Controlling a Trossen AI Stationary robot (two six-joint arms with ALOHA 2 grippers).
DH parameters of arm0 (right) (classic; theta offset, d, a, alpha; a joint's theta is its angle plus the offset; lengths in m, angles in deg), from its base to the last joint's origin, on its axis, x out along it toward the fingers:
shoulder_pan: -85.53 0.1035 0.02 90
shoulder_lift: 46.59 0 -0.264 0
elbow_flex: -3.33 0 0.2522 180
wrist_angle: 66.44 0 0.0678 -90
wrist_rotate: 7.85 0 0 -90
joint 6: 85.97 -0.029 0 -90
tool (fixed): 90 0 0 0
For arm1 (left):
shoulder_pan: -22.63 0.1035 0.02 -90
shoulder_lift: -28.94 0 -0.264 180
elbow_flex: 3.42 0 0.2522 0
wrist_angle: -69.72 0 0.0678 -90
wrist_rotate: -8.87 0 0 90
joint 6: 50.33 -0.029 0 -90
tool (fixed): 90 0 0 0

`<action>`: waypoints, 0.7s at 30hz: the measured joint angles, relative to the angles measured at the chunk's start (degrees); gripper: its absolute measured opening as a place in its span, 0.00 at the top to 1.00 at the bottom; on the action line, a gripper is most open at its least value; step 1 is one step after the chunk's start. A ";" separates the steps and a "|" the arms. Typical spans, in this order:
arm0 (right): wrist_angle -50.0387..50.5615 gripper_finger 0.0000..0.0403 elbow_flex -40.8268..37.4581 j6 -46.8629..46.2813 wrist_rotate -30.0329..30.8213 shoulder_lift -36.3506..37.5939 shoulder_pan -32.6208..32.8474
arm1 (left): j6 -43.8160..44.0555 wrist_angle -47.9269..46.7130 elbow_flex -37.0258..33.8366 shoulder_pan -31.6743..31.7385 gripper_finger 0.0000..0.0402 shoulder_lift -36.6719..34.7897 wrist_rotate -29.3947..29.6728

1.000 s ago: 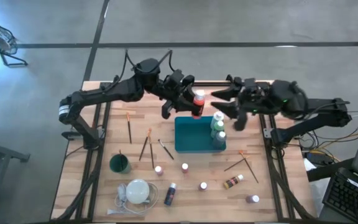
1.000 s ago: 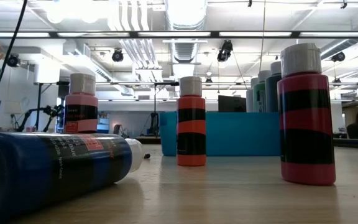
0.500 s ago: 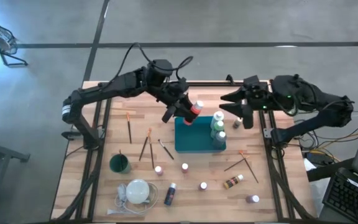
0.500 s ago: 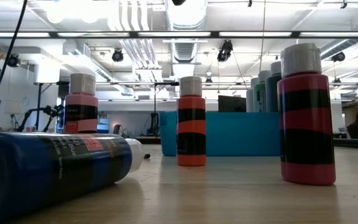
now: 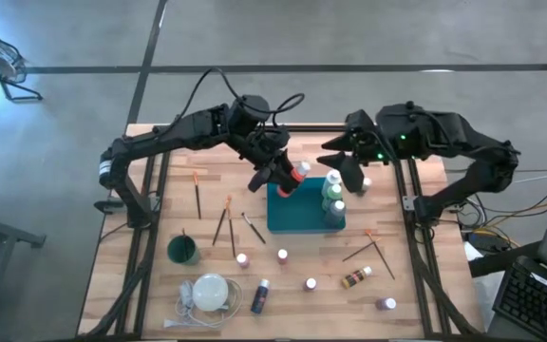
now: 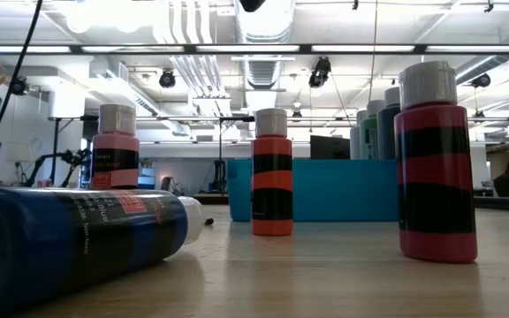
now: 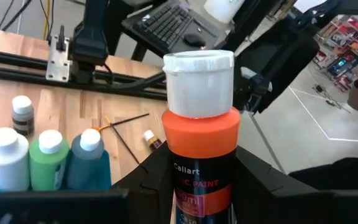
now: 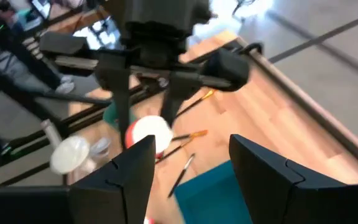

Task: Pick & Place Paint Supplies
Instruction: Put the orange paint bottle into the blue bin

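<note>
Since a second ago the orange bottle (image 5: 296, 173) has travelled from behind the tray (image 5: 297, 211) to hang over its far-left corner, carried by the left gripper (image 5: 287, 179), which is clenched round its body below the white cap; the right gripper (image 5: 348, 163) has swung in beside the tray's far-right corner, its fingers spread and holding nothing; to finish well, I would bring the bottle fully upright first, lower it into bare tray floor well apart from the three bottles (image 5: 333, 194) lined along the right wall, and let go only once the base rests flat, so it neither tips nor knocks the row; for now its long axis is tilted, cap pointing up and toward the right arm, base toward the left arm; other bottles and brushes (image 5: 224, 224) lie scattered on the surface (image 5: 160, 285).
</note>
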 joint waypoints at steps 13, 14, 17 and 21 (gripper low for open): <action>7.29 0.43 10.34 -0.20 -11.44 -9.54 -1.36 | -4.82 -3.05 -0.09 -0.50 0.70 0.02 0.02; 7.40 0.42 10.68 -0.21 -12.01 -9.89 -1.52 | -5.44 -3.36 -0.09 -0.53 0.70 0.02 0.02; 7.68 0.40 11.19 -0.23 -13.19 -10.64 -1.98 | -6.10 -3.69 -0.09 -0.57 0.70 0.01 0.00; 8.70 0.39 11.53 -0.49 -14.36 -11.83 -2.43 | -7.17 -3.48 -0.09 -0.57 0.70 0.02 0.02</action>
